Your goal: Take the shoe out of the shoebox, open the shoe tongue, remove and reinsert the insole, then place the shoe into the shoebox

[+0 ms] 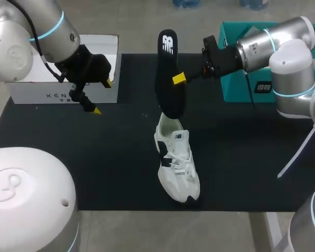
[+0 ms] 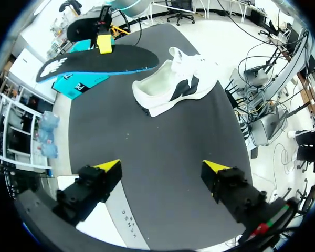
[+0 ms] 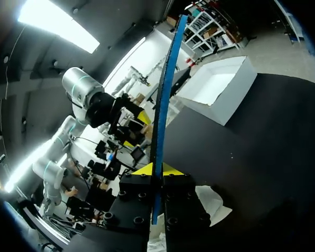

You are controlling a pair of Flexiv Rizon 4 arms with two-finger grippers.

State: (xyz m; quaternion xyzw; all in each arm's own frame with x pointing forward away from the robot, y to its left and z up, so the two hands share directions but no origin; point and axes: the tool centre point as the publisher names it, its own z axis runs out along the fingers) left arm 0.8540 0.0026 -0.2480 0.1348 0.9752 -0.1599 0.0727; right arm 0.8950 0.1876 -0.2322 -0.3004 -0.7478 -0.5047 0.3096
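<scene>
Above the shoe, the right hand pinches the insole, likely light and floppy, mid-length; left hand gapes empty.

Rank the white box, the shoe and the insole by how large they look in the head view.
1. White box, though it is partly hidden.
2. Shoe.
3. Insole: narrower but similar in length. It is lifted nearer the camera, so this rank is unsure.
</scene>
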